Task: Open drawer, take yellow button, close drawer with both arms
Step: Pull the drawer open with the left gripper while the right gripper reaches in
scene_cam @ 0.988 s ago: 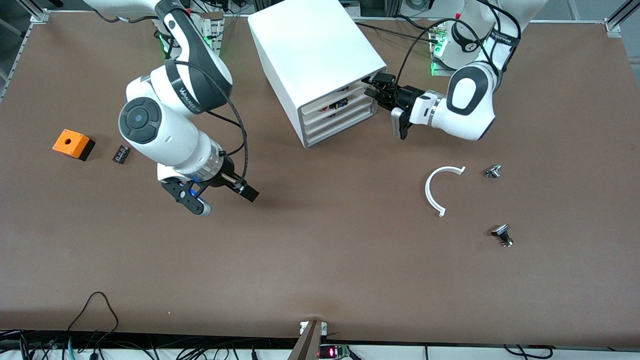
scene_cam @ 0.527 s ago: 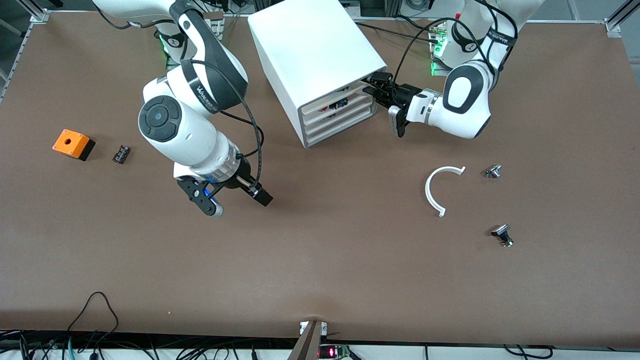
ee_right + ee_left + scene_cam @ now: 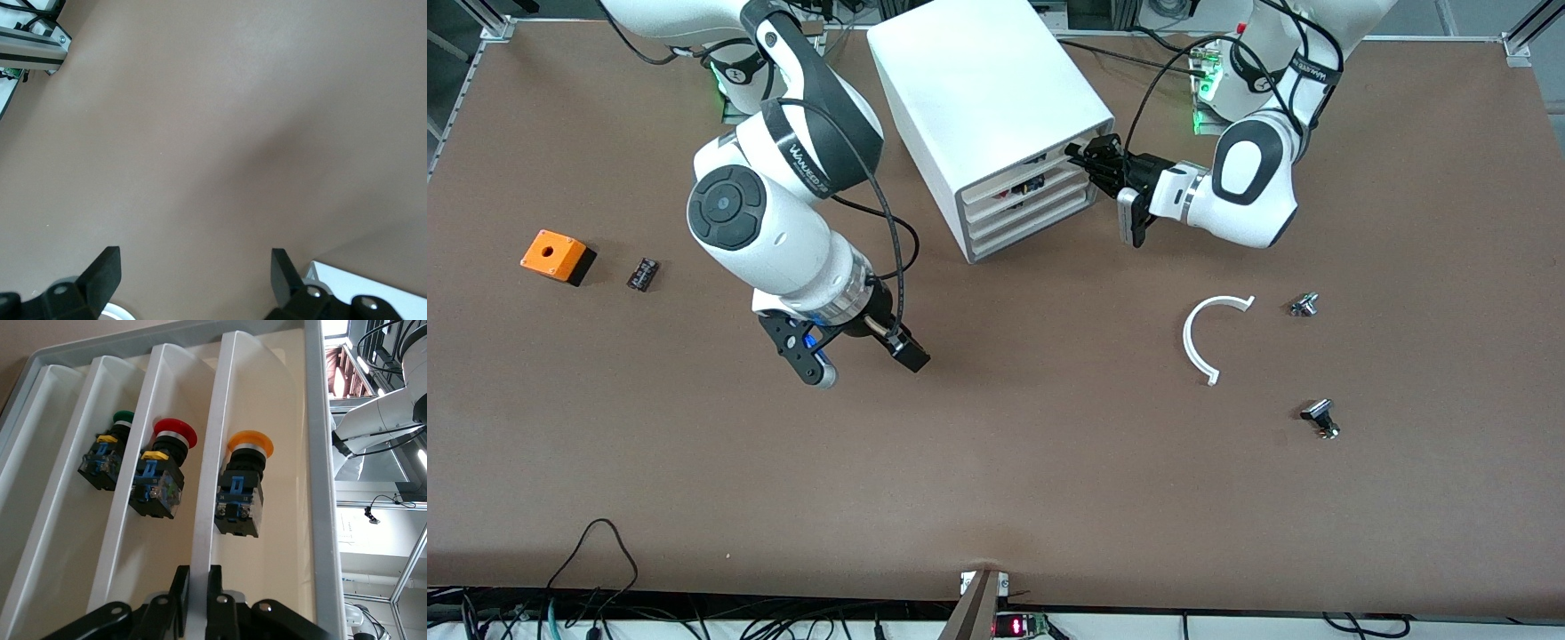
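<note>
While your left pincer [image 3: 1089, 160] was clamped on the front edge of the top drawer [image 3: 200, 540] of the cabinet [image 3: 987, 98], the fingers [image 3: 179, 583] pinched that thin white lip from both sides. The button [image 3: 241, 490] sat inside that drawer, orange-yellow cap up top, black and blue body below, lying next to drawers holding a red-capped one [image 3: 163, 477] and a green-capped one [image 3: 108, 450]. Your right pincer [image 3: 193, 273] hung over bare tabletop [image 3: 996, 462], prongs spread wide with nothing in them.
</note>
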